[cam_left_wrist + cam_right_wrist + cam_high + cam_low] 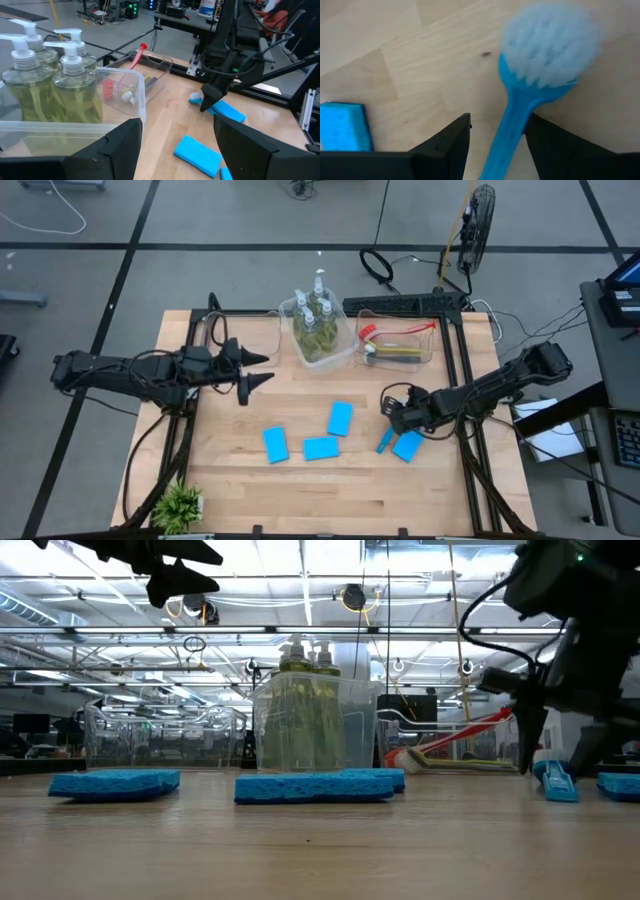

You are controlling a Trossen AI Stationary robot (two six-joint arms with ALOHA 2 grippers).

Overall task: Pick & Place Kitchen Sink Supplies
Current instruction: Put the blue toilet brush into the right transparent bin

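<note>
The blue dish brush [509, 125] lies on the table with its white bristle head [547, 40] turned up. My right gripper [497, 145] is open above it, pointing down, one finger on each side of the handle without touching it; the low view shows the same over the brush [555, 780]. Several light-blue sponges [320, 448] lie flat on the wood, one [407, 445] beside the brush [384, 443]. The pump bottles [315, 320] stand in a clear tub. Red and yellow-green brushes [395, 348] lie in a second tub. My left gripper [268, 369] hovers open, left of the bottle tub.
The two clear tubs [350, 355] sit side by side at the table's far edge. A small green potted plant [180, 505] stands at the near left corner. Bare wood lies along the near edge and between the sponges and the tubs.
</note>
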